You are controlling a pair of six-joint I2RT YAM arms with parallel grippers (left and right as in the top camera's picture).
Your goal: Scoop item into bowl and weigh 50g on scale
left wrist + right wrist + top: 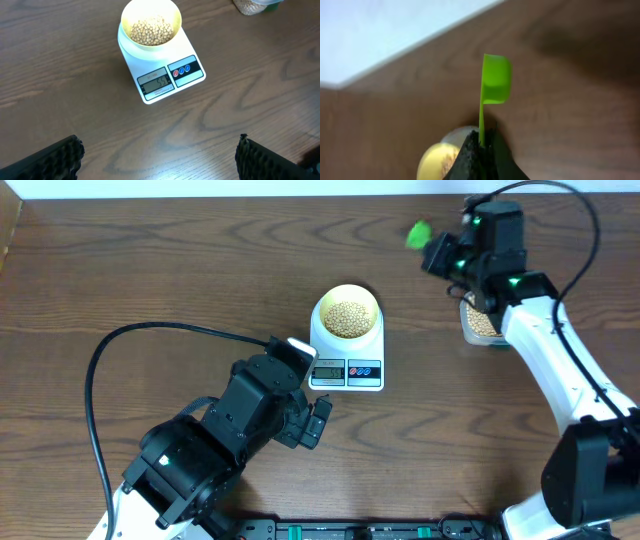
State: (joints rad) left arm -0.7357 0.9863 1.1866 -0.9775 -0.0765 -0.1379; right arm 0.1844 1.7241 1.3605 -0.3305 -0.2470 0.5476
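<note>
The pale-yellow bowl (347, 312) stands on the white scale (347, 370) and holds tan beans (347, 318). In the left wrist view the bowl (129, 17), the beans (152, 31) and the scale (165, 82) show from the front, and the display is lit. My left gripper (318, 420) is open and empty in front of the scale, its fingers wide apart (160, 160). My right gripper (440, 254) is raised at the far right, shut on the handle of a green scoop (418, 232). In the right wrist view the scoop (496, 80) stands upright above the jaws (482, 145), with the bowl (436, 160) below.
A clear tub of beans (481, 325) sits at the right, partly under my right arm, and shows at the top of the left wrist view (250, 6). A black cable (95, 390) loops over the table on the left. The table's far edge (300, 198) runs behind the scale.
</note>
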